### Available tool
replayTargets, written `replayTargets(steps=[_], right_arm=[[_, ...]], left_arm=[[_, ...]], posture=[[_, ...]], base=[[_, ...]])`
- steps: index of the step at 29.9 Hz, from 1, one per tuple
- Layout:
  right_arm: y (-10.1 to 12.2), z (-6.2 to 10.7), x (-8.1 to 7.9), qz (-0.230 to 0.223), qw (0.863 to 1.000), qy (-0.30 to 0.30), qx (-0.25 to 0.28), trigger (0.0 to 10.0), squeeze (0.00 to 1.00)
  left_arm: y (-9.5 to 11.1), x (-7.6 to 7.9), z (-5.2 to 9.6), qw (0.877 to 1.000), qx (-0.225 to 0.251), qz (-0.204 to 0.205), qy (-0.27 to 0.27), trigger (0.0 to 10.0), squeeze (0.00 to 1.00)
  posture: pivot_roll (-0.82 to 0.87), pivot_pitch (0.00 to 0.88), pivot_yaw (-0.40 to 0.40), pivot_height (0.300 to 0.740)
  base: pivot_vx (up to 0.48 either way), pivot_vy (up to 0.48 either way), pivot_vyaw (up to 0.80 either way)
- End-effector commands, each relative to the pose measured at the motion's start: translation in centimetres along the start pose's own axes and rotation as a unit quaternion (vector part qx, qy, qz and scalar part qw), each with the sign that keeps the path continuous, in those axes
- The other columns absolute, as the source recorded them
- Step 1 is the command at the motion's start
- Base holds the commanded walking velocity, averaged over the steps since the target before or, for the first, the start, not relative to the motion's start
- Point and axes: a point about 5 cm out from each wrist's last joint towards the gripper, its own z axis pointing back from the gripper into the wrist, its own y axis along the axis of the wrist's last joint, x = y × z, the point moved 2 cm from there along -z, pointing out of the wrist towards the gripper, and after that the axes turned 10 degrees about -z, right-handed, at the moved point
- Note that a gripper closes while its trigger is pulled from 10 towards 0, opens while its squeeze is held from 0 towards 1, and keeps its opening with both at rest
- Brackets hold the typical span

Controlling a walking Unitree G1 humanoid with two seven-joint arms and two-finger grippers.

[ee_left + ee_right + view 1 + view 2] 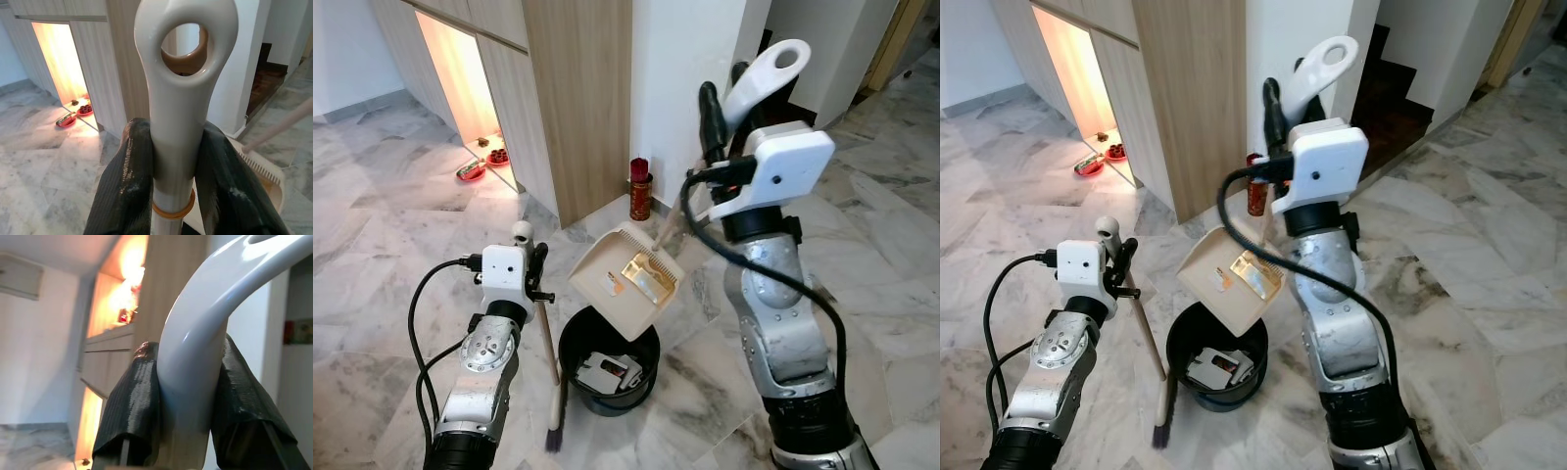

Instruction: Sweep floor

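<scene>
The right gripper [729,117] is clenching the white looped handle [766,76] of the dustpan [626,278], its two black fingers [131,406] pressing on either side of the handle. The arm is holding the dustpan raised and tilted, with its open edge pointing down over the black bucket [607,357] that is standing on the marble floor [382,245]. A gold-coloured scrap [636,271] is lying inside the pan, near its back edge. White and dark bits of rubbish [607,372] are lying in the bottom of the bucket.

The left gripper [536,264] is grasping the top of the broom [551,367], its black fingers [127,186] closed around the white handle end [183,98] just above an orange ring. The broom is standing nearly upright just beside the bucket, on the robot's left side of it, with its dark bristles touching the floor.

Behind the bucket, a red can [640,189] is standing on the floor at the foot of the wooden cabinet [573,98]. Further back, red dishes [480,164] are sitting at the bottom of a lit opening in the cabinet.
</scene>
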Motion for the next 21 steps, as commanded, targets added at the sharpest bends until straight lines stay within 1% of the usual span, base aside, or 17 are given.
replayTargets(steps=[1,3,4,6,21], right_arm=[[2.6,-0.2,-0.5,0.003,0.998,0.011,0.066,10.0,0.0],[2.8,-0.2,-0.7,0.004,0.997,0.014,0.071,10.0,0.0],[3.1,-0.1,-1.1,0.016,0.996,0.025,0.08,10.0,0.0],[3.1,-0.1,-1.6,0.021,0.996,0.033,0.08,10.0,0.0],[3.5,0.2,-3.0,0.006,0.994,0.055,0.093,10.0,0.0]], left_arm=[[1.3,-0.2,-0.3,1.0,0.03,-0.006,-0.001,10.0,0.0],[1.3,-0.1,-0.3,1.0,0.03,-0.005,-0.001,10.0,0.0],[1.3,-0.1,-0.3,1.0,0.03,-0.005,-0.001,10.0,0.0],[1.3,-0.1,-0.3,1.0,0.031,-0.004,-0.001,10.0,0.0],[1.4,0.1,-0.3,0.999,0.033,-0.002,-0.003,10.0,0.0]], posture=[[0.0,0.0,0.003,0.74],[0.0,0.0,0.002,0.74],[0.0,0.0,0.002,0.74],[0.0,0.0,0.002,0.74],[0.0,0.0,-0.001,0.74]], base=[[0.0,0.0,0.0],[0.0,0.0,0.0],[0.0,0.0,0.0],[0.0,0.0,0.0],[0.0,0.0,0.0]])
